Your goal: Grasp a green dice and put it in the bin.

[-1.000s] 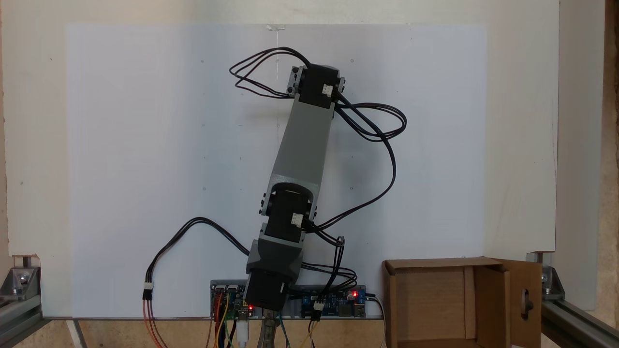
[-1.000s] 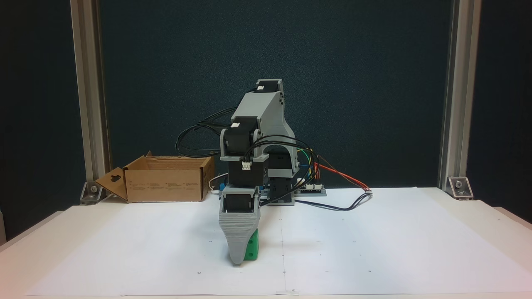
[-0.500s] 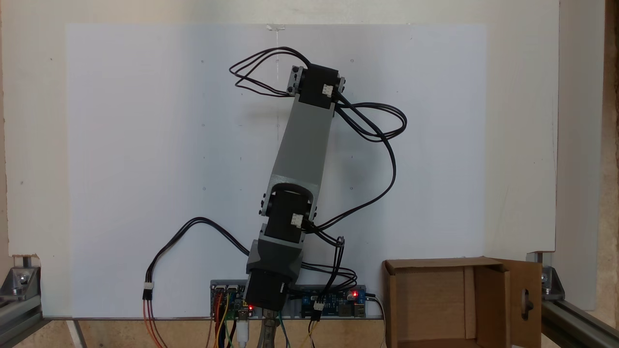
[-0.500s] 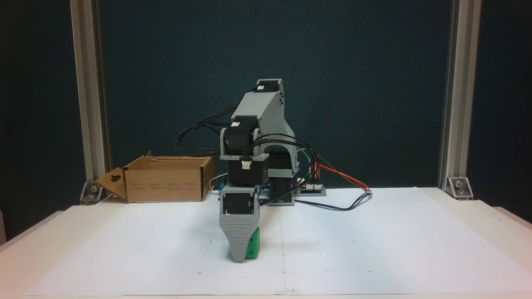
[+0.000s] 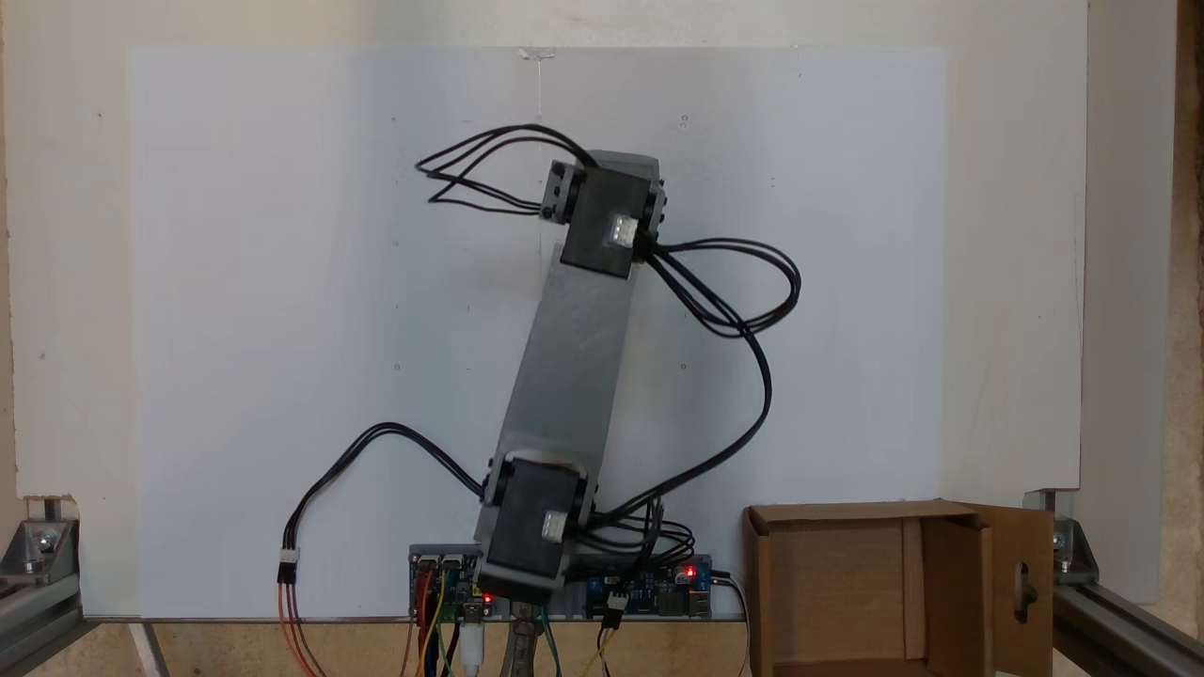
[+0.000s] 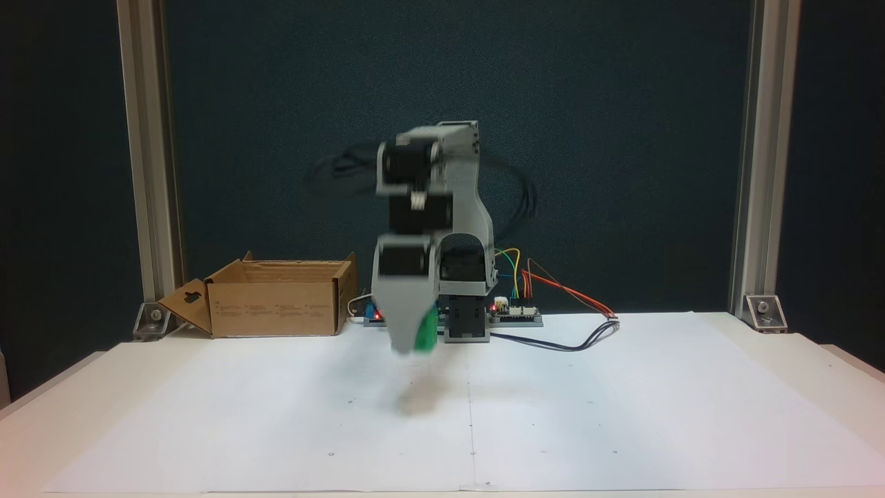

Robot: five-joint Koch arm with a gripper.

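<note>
Bin (image 6: 276, 299) sits on the table well to the left of the gripper (image 6: 409, 346) in a fixed view, open-topped. Gripper hangs blurred above the white paper (image 6: 622, 408), clamping the green dice (image 6: 426, 335) at its tip.

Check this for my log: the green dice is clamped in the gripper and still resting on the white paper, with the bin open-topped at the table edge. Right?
Not quite. The green dice is in the gripper but lifted clear of the white paper, as the blurred fixed view from the front shows. The bin is as stated.

A lab bench: aluminium frame posts (image 6: 750, 159), dark backdrop (image 6: 608, 138), bare circuit boards (image 5: 649, 588), white paper sheet (image 5: 282, 282)
</note>
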